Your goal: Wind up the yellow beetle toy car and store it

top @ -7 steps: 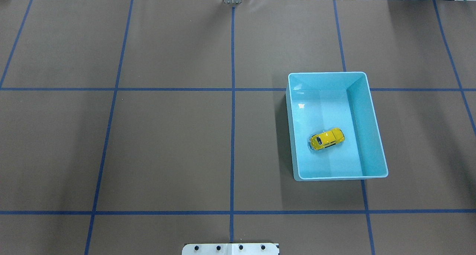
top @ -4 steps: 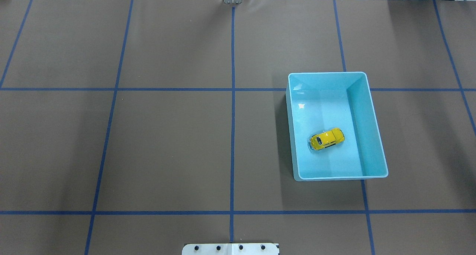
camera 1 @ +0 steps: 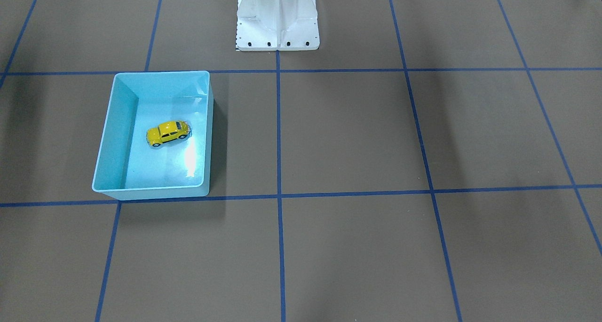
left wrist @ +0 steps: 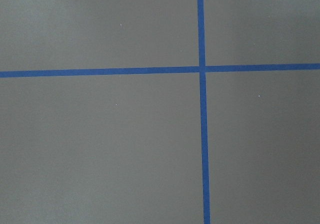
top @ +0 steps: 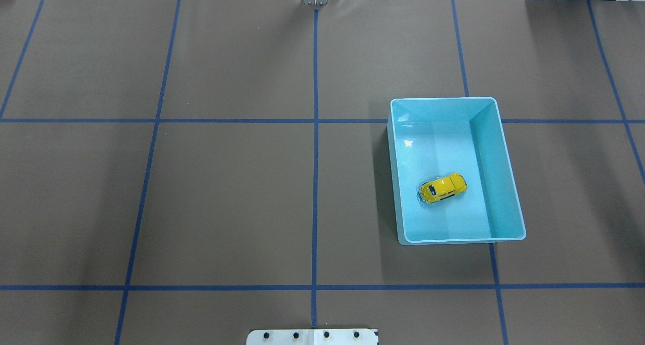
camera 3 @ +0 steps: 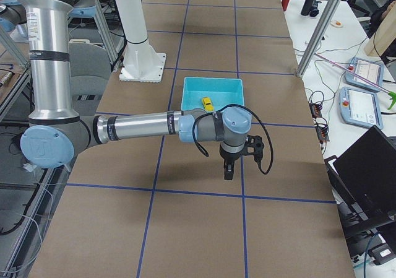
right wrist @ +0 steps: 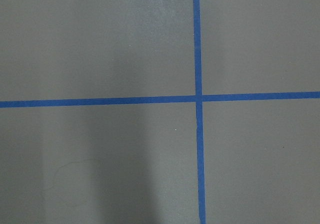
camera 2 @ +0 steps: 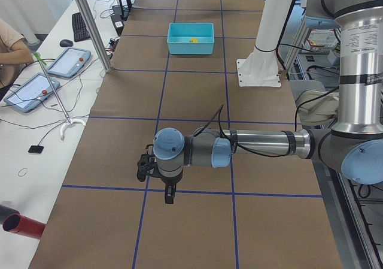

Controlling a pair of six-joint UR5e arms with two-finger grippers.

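— First entry?
— One tiny glossy yellow beetle-shaped toy car (top: 443, 187); it stood on its wheels inside the rectangular turquoise plastic bin (top: 499, 174), about mid-floor, apart from every wall.
— And the arms?
— Left gripper (camera 2: 169, 194) hung above the brown, blue-taped table (top: 227, 199), well apart from the bin; right gripper (camera 3: 228, 169) likewise; whether either's jaws were clenched or released, I could not tell.
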